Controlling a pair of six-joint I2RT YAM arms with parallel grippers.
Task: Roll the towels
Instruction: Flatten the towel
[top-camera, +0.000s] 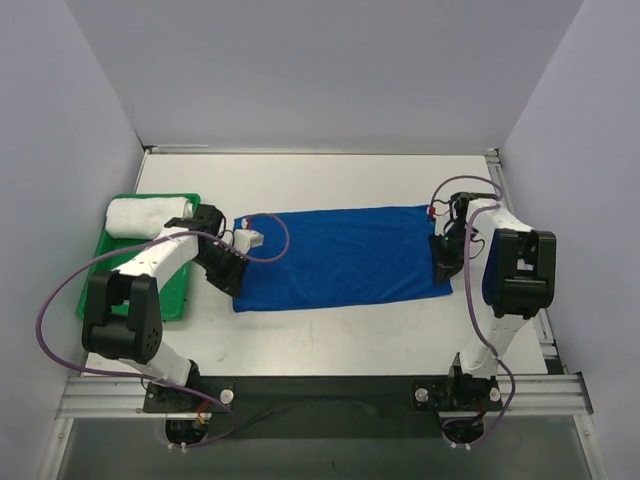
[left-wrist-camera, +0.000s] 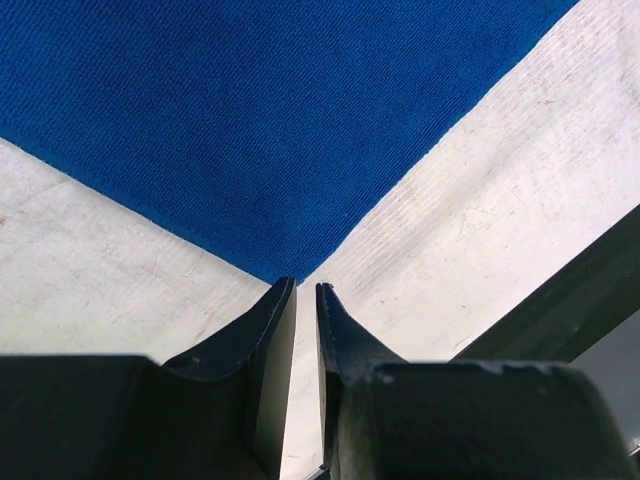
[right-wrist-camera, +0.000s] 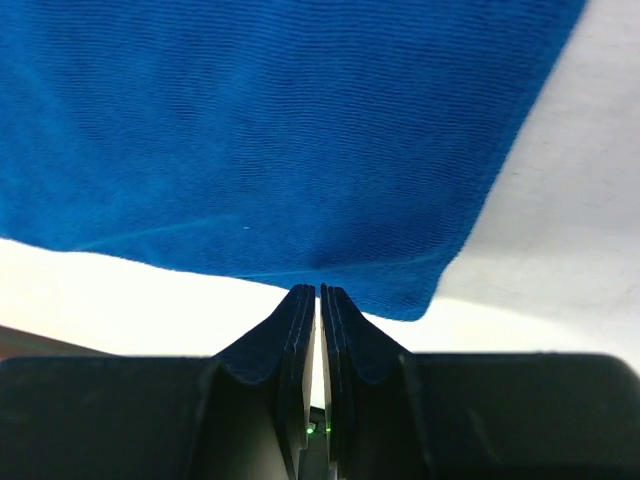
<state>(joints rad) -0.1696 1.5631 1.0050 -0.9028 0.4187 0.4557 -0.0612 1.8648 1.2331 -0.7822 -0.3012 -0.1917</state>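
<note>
I am working on the blue towel (top-camera: 340, 255), which is lying spread flat on the table (top-camera: 330, 345), its long side running left to right. The white towel (top-camera: 148, 215) is sitting rolled in the tray (top-camera: 172, 300) at far left. I am holding both arms low at the blue towel's two near corners, I judge so that the near edge comes up evenly. The right gripper (right-wrist-camera: 318, 290) is sitting just off the hem beside the near right corner, jaws almost together with no cloth between them. The left gripper (left-wrist-camera: 305, 287) is sitting at the very tip of the near left corner, jaws a slit apart. No cloth is caught between them.
</note>
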